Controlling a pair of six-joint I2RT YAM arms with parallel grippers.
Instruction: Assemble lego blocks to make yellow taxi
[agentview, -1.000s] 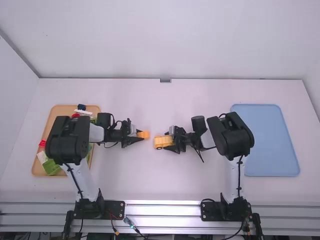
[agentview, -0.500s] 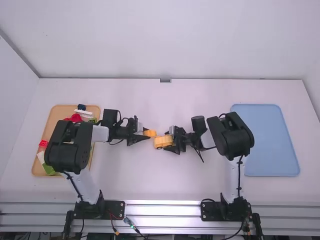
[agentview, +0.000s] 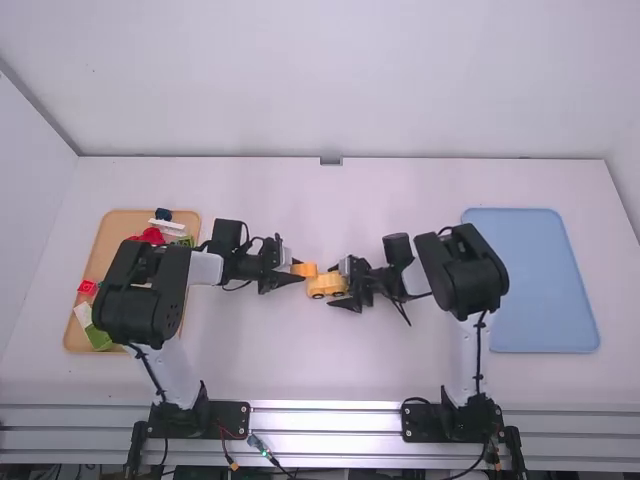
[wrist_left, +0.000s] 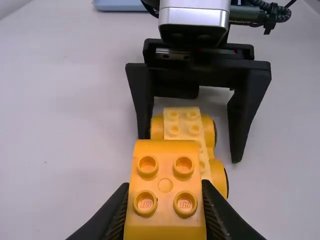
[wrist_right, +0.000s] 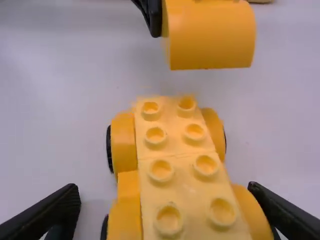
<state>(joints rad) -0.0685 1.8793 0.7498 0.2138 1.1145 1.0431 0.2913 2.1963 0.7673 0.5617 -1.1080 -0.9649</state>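
In the middle of the high view, the left gripper (agentview: 293, 268) pinches a yellow block (agentview: 305, 269) in its jaws, near a little yellow car (agentview: 326, 287). The right gripper's (agentview: 341, 284) jaws are open around the car. A tan tray (agentview: 117, 220) with blocks sits at the left.

Orange block (wrist_left: 165, 186), left wrist view: one short word, the maker's name, stands in raised capitals on the round studs (wrist_left: 185, 204), most legible on the two nearest that camera. Yellow car (wrist_right: 181, 156), right wrist view: surface of its studs too blurred for any lettering to be read.
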